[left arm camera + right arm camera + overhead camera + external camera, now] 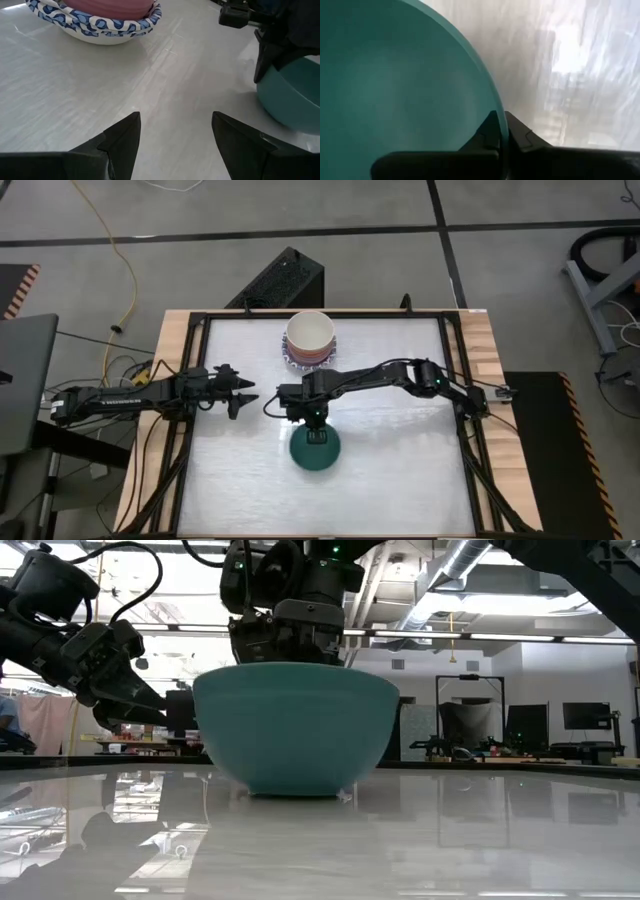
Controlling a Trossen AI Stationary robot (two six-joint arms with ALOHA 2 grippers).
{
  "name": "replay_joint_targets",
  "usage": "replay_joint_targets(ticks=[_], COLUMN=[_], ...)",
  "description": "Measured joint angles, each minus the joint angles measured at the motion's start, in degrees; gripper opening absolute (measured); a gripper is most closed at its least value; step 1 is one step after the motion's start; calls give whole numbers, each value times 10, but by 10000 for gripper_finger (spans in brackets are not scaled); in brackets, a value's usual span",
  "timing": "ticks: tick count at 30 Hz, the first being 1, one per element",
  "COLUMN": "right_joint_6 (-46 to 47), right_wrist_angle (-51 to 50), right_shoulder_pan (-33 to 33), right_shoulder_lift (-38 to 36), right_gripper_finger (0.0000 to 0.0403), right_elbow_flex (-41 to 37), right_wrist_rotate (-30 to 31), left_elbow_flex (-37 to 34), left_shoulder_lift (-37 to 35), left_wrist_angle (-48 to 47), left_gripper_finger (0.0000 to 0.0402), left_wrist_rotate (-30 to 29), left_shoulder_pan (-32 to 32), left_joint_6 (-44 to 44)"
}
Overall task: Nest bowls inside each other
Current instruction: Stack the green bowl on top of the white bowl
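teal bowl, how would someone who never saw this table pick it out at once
On the white table, look near the front middle, away from the bowl stack at the back edge. There the teal bowl stands alone, its rim pinched by the right end effector; it is the only plain dark green-blue, unstacked bowl.

lab – exposed ducts (470,565), monitors (585,716), workbenches (480,753)

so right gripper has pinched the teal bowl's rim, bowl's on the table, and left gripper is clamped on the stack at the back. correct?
Not quite. The left gripper holds nothing: the left wrist view shows its fingers spread over bare table, short of the stack. The rest stands: the right gripper pinches the teal bowl at its rim, and the bowl sits on the table.
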Motion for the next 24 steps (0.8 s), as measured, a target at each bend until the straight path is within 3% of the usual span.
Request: replay_joint_targets(ticks=[10,24], right_joint_6=[-13,-84], right_wrist_angle=[-40,27], right_shoulder_pan=[-20,-106], right_shoulder_lift=[-24,-188], right_gripper_finger=[6,9], right_elbow_flex=[0,0], right_wrist_rotate=[8,16], left_elbow_flex=[0,0], left_shoulder_lift=[0,0], left_wrist_angle=[0,0], left_gripper_finger=[235,235], left_wrist_rotate=[0,-1], left_shoulder_pan=[0,0], left_joint_6=[0,0])
